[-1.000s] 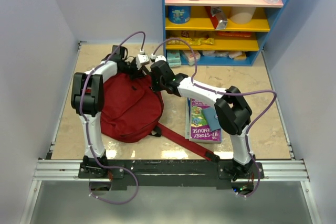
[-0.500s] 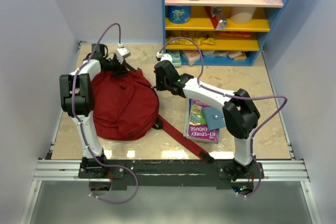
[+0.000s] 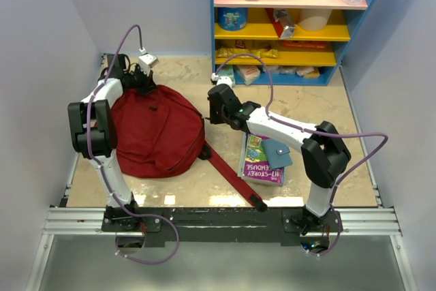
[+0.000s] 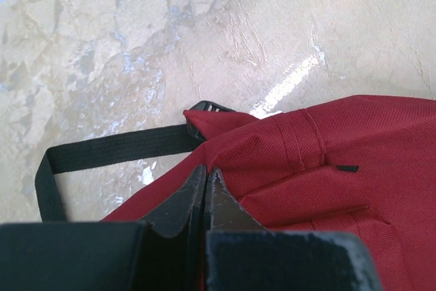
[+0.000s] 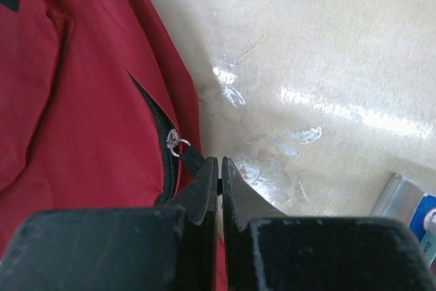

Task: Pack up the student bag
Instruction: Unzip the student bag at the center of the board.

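- Far left first: your left gripper (image 3: 143, 85) is down at the far-left top edge of the student bag (image 3: 160, 134), close to the left wall.
- On the left wrist view its fingers (image 4: 194, 192) are pressed tight together, pinching a fold of the red fabric at their tips.
- A black webbing strap (image 4: 102, 151) loops out to the left of that pinch and lies flat on the table (image 4: 272, 25).
- The student bag lies on the left half of the table, a dark-red mound between your two arms.
- Its long red strap (image 3: 231, 180) trails from the bag's right side toward the near edge.
- Now your right gripper (image 3: 208, 114), at the bag's far-right edge: the jaws are closed flat against each other.
- The right wrist view shows them clamped on the black zipper pull (image 5: 191, 156), which hangs from a small metal ring at the black zipper line.
- Right of the strap, a purple book (image 3: 259, 161) lies flat with a blue pouch (image 3: 278, 153) on top of it.
- Far right, against the back wall, stands a blue shelf unit (image 3: 212, 25) with yellow shelves.
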Tool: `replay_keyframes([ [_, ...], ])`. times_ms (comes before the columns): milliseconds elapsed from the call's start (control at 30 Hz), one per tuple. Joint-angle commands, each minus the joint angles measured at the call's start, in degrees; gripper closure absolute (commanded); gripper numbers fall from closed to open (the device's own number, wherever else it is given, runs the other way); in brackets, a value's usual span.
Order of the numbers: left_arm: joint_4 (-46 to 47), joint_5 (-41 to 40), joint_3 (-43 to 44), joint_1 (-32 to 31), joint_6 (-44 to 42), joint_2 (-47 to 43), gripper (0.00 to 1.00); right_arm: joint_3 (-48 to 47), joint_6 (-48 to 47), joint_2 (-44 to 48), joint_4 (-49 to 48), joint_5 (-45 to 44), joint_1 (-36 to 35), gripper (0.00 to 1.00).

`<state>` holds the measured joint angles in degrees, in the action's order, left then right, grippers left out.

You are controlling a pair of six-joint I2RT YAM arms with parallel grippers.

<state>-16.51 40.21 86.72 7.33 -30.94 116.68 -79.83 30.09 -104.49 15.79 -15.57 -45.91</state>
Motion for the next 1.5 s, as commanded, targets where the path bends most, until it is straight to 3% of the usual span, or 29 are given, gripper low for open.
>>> replay_keyframes([
  [0, 7.5, -5.0, -1.7, 1.7, 3.3, -6.2, 1.0, 4.0, 2.4, 4.3, -0.8, 0.1, -0.7, 1.0],
  [200, 8.3, -7.2, -4.2, 1.8, 4.0, -7.8, 1.0, 8.8, 4.3, 7.0, -2.3, 0.9, -2.8, 1.0],
  [233, 8.0, -6.8, -4.6, 1.8, 3.6, -8.1, 0.96, 9.2, 4.5, 7.3, -2.7, 1.1, -2.8, 1.0],
  [300, 5.9, -4.3, -4.9, 1.8, 2.4, -9.2, 0.71, 9.3, 4.5, 7.5, -2.6, 1.2, -2.8, 1.0],
  [333, 5.2, -3.1, -4.8, 1.8, 2.2, -9.5, 0.49, 8.8, 4.5, 7.5, -2.5, 1.2, -2.8, 1.0],
  [400, 0.4, 0.8, -3.9, 1.7, 0.2, -10.4, 0.3, 7.0, 4.1, 6.6, -1.6, 1.2, -2.8, 1.0],
  [433, -1.7, 2.7, -2.4, 1.7, -1.0, -10.6, 0.14, 6.3, 4.0, 6.2, -1.3, 1.2, -2.8, 1.0],
  [533, -12.7, 10.3, 1.8, 1.7, -7.6, -11.4, 0.0, 3.7, 3.8, 5.1, -0.8, 1.4, -2.7, 1.0],
  [567, -21.4, 13.0, 3.4, 1.6, -10.8, -11.2, 0.0, 2.9, 3.8, 4.7, -0.6, 1.5, -2.8, 1.0],
  [667, -32.7, 20.9, 6.5, -0.3, -21.9, -10.8, 0.0, 2.8, 4.1, 4.7, -0.8, 1.6, -2.8, 1.0],
  [900, -39.0, 24.2, 3.5, -9.6, -40.7, -6.7, 0.0, 4.3, 5.1, 5.7, -1.6, 1.4, -2.8, 1.0],
  [1267, -31.2, 18.3, 4.7, -17.7, -39.8, -2.7, 0.03, 4.0, 5.0, 6.0, -2.6, 2.2, -2.8, 1.0],
  [1467, -32.2, 13.9, 4.8, -19.8, -41.1, -0.3, 0.27, 4.6, 5.1, 6.7, -3.1, 2.7, -2.8, 1.0],
])
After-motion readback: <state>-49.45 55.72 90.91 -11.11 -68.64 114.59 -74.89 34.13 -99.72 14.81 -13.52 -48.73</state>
